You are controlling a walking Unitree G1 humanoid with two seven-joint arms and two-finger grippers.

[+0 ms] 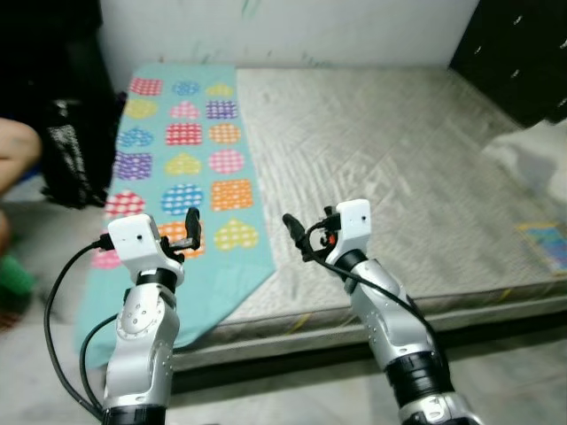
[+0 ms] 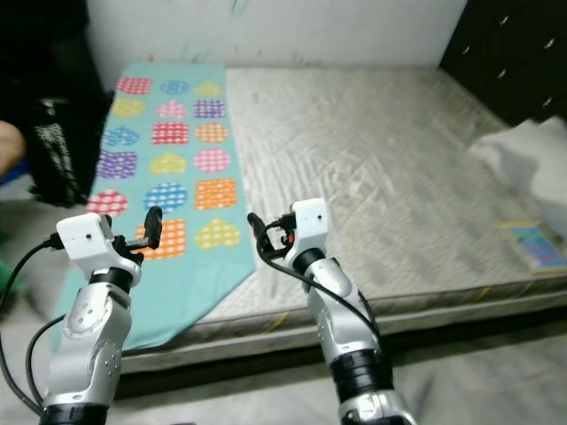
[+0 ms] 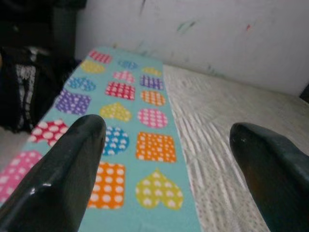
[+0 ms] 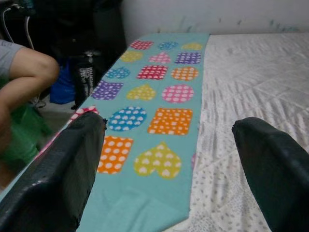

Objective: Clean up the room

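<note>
A teal blanket printed with dotted hearts and squares lies along the left side of a grey mattress, and its near end hangs over the front edge. My left gripper is held open above the blanket's near end, with nothing between its fingers. My right gripper is also open and holds nothing. It hovers over the mattress just right of the blanket's pointed corner. Both arms are raised in front of me at the bed's front edge.
A white cloth and a colourful flat booklet lie on the mattress's right side. A dark cabinet stands at the back right. On the left are a black bag, a person's limb and something green.
</note>
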